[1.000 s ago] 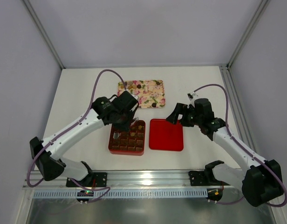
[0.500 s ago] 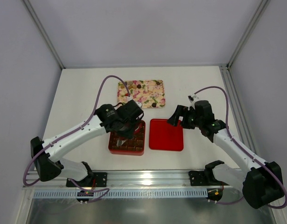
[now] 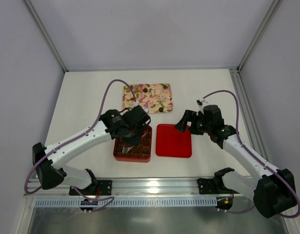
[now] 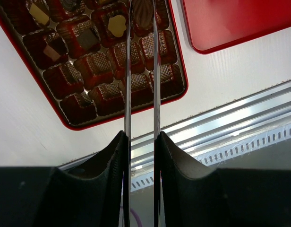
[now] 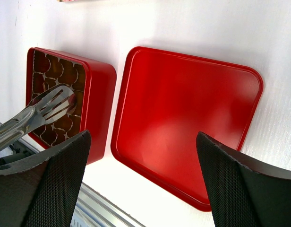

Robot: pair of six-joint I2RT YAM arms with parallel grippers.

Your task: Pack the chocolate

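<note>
Left gripper (image 4: 141, 142): closed on the handles of the slotted metal tongs (image 4: 128, 71), with both fingers pressed against the two thin blades.

Slotted metal tongs: the blades run nearly parallel with a narrow gap. Their tips pinch a ribbed brown chocolate piece (image 4: 143, 13).

Ribbed brown chocolate piece: held over the inside of the square red box (image 5: 100, 113), near the side next to the lid. Whether it touches a cup cannot be told.

Square red box: sits on the white table (image 3: 82, 97) and holds a brown insert of small ribbed cups. A few boxed chocolate pieces (image 4: 118, 27), some pale and some dark, lie in the cups farthest from the rail. The cups nearer the rail look bare.

Flat red lid (image 5: 183, 118): lies open side up just beside the box, not touching it.

Right gripper (image 5: 141, 137): fingers spread wide, hanging over the lid and holding nothing.

Cream floral-print tray (image 3: 165, 105): at the far side of the table, beyond the box and lid. Loose chocolate pieces (image 3: 145, 90) lie on it, mostly towards its left end.

Aluminium rail (image 3: 155, 184): runs along the near table edge.
</note>
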